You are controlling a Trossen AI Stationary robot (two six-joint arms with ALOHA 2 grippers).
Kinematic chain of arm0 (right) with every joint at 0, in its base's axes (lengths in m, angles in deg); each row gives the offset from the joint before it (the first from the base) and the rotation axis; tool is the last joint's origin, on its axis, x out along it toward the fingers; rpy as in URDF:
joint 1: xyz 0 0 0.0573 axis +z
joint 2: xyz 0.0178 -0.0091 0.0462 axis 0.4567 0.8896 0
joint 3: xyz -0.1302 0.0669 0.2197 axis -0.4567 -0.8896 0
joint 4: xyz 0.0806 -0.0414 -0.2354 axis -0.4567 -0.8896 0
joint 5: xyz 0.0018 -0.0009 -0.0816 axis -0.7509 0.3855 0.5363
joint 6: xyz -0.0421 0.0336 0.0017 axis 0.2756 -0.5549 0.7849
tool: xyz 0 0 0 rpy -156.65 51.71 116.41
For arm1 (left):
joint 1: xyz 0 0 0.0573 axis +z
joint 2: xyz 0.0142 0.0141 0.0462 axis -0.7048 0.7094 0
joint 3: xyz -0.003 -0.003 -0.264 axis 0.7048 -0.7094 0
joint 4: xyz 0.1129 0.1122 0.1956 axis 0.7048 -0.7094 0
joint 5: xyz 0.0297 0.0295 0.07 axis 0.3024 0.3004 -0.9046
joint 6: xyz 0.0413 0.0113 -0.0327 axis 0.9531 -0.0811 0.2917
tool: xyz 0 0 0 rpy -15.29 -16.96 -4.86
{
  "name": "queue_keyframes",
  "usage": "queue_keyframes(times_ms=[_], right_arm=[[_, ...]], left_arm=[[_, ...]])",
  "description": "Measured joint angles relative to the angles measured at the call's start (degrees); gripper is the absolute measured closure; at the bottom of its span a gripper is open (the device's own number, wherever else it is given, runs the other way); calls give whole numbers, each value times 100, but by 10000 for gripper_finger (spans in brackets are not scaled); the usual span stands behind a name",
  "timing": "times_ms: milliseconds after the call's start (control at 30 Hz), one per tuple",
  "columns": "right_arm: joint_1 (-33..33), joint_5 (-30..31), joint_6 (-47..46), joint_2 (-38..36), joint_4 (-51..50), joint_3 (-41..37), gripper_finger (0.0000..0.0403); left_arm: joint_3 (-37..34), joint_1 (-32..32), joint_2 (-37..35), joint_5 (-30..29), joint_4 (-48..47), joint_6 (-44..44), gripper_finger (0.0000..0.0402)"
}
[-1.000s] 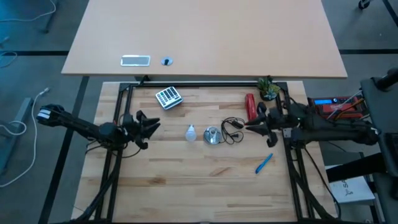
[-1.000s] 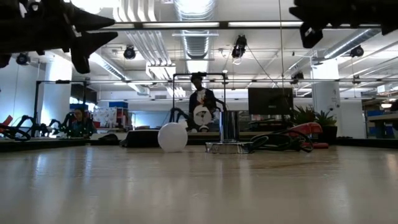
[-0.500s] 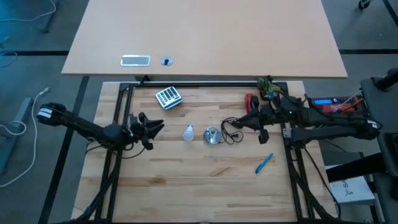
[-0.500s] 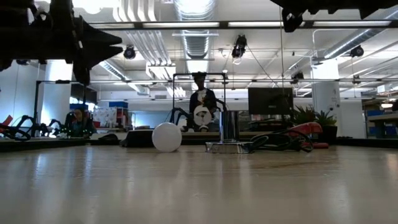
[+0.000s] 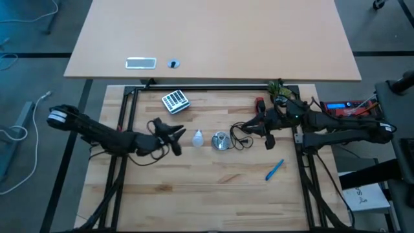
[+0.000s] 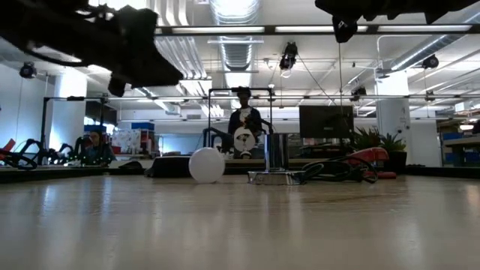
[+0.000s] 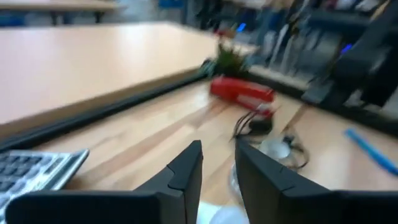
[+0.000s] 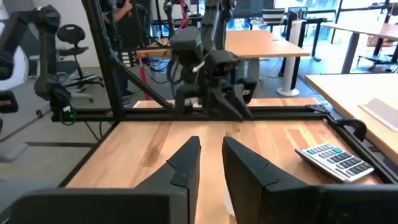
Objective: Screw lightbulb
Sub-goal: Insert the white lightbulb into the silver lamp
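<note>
Frosted white and lying loose, the lightbulb [image 5: 198, 137] is resting on the wooden table [image 5: 194, 194] near its middle, just left of the shiny socket [image 5: 220, 140], which is standing upright, presumably to take the bulb's screw end. The left gripper [image 5: 179, 138] is hanging just to the bulb's left, not touching it, its fingers [image 7: 186, 171] standing slightly apart and holding nothing, probably lining up to pinch it. The right gripper [image 5: 251, 125] is hovering right of the socket, over the black cord [image 5: 242, 134], fingers narrowly parted and empty, likely to steady the socket.
</note>
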Motion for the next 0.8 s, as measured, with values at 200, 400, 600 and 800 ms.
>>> queue_keyframes(times_ms=[200,400,600,800], right_arm=[[0,-2,-553,-1,17,0,327],[0,-2,-829,5,26,0,327],[-3,1,-1106,6,-26,-2,342],[-13,42,-1444,-72,-130,-2,358]], left_arm=[[1197,270,985,-122,-2149,-1619,326],[2607,719,1759,516,-3168,-1966,326],[3936,1340,2603,1411,-5246,-1922,326],[4553,1733,3286,2910,-5663,-1889,324]])
